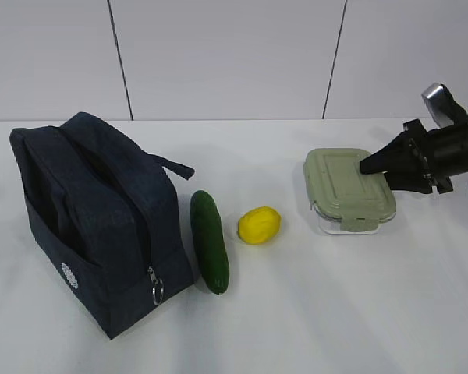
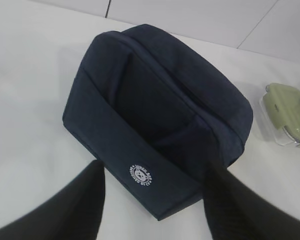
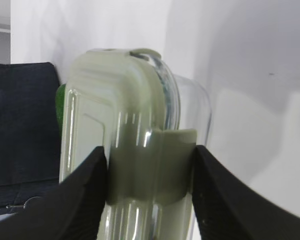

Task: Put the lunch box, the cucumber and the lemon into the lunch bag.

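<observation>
Right jaws clamp the lunch box point(image 3: 140, 165), seemingly; left jaws spread; cucumber point(image 3: 61, 102) in plain view.

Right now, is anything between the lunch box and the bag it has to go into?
Yes. The lemon and the cucumber lie on the table between the lunch box and the lunch bag. The bag's top looks open.

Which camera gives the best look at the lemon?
The exterior view: the lemon lies whole and unobstructed on the table between the cucumber and the lunch box. The left wrist view and the right wrist view show none of it.
</observation>
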